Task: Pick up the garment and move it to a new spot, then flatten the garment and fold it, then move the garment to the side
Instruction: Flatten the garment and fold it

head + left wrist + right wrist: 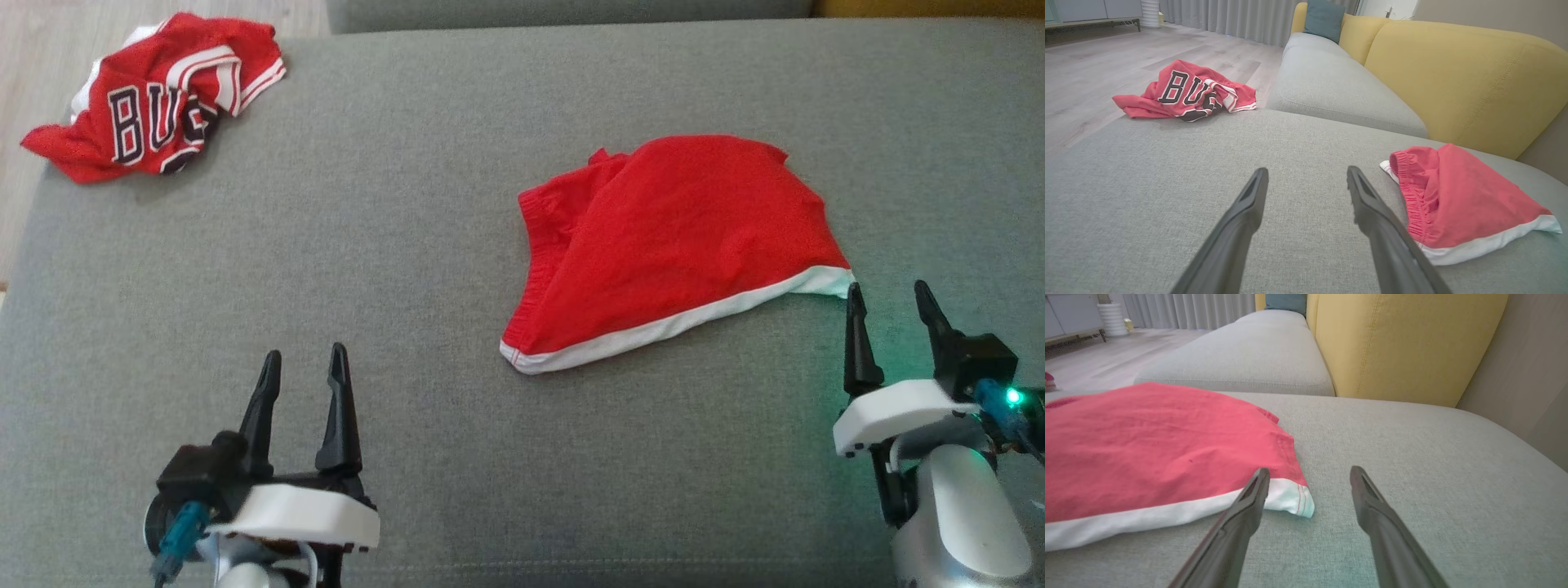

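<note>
The red cotton shorts (669, 245) with a white hem band and a gathered elastic waistband lay roughly flat on the broad grey woven-fabric sofa seat (326, 286), right of its middle in the head view. The waistband faced the robot's left and the white hem ran along the edge nearest the robot. One layer was folded over the other, and the cloth tapered to a white corner on the right.

That corner lay at the tip of the inner finger (1249, 502) of the right gripper (888, 296). Whether cloth and finger touched could not be told. The right gripper's two dark fingers stood spread wide with nothing between them, just above the bare seat beside the shorts. A green light glowed on its wrist.

The left gripper (306, 353) was near the seat's front edge, well apart from the shorts. Its fingers were likewise parted and empty. In the left wrist view the waistband sat just beyond its right finger.

At the far left corner of the seat lay a crumpled red mesh basketball jersey (155, 98) with white trim and dark block letters, well apart from the shorts. Behind the seat ran another grey cushion (1339, 90), backed by a mustard-yellow upholstered backrest (1453, 81). A teal square pillow (1325, 18) leaned at the backrest's far end. Pale wooden flooring (1094, 73) and grey pleated curtains (1229, 16) lay beyond.
</note>
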You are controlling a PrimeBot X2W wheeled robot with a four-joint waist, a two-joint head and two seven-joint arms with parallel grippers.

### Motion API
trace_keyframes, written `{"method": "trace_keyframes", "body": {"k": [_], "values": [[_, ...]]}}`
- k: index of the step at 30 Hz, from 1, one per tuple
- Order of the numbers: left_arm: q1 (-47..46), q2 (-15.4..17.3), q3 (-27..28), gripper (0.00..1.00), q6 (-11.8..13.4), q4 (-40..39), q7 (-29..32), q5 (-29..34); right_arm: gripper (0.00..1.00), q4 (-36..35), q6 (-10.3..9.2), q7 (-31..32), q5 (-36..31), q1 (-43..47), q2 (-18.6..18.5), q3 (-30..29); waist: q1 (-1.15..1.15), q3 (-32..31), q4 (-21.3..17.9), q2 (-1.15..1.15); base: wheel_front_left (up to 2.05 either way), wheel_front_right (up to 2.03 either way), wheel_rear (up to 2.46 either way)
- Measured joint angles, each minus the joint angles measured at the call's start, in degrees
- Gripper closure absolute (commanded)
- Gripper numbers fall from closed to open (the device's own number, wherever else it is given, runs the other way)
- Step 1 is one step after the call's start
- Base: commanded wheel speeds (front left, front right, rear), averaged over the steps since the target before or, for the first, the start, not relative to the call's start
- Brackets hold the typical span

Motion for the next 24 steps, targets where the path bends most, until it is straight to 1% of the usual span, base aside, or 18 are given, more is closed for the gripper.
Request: {"method": "trace_keyframes", "body": {"k": [6, 12, 19, 24], "values": [[1.7, 0.0, 0.1, 0.00, -0.1, 0.1, 0.0, 0.0, 0.00, -4.9, 0.00, 0.0, 4.8, 2.4, 0.0, 3.4, 0.00, -2.2, -0.8, 0.00, 0.00, 0.00, 0.00], [4.0, 0.0, 0.3, 0.00, -0.5, 0.4, 0.0, 0.1, 0.00, -10.0, 0.00, 0.0, 9.0, 7.1, 0.0, 7.4, 0.00, -5.4, -1.7, 0.00, 0.00, 0.00, 0.00], [6.3, 0.0, 0.3, 0.00, -0.5, 0.8, 0.0, 0.6, 0.00, -14.4, 0.00, 0.0, 12.8, 11.3, 0.1, 10.8, 0.00, -8.4, -2.6, 0.00, 0.00, 0.00, 0.00], [7.0, 0.0, 0.3, 0.00, -0.5, 0.8, 0.0, 0.9, 0.00, -16.5, 0.00, 0.0, 14.6, 12.5, 0.1, 13.6, 0.00, -9.2, -2.9, 0.00, 0.00, 0.00, 0.00]]}}
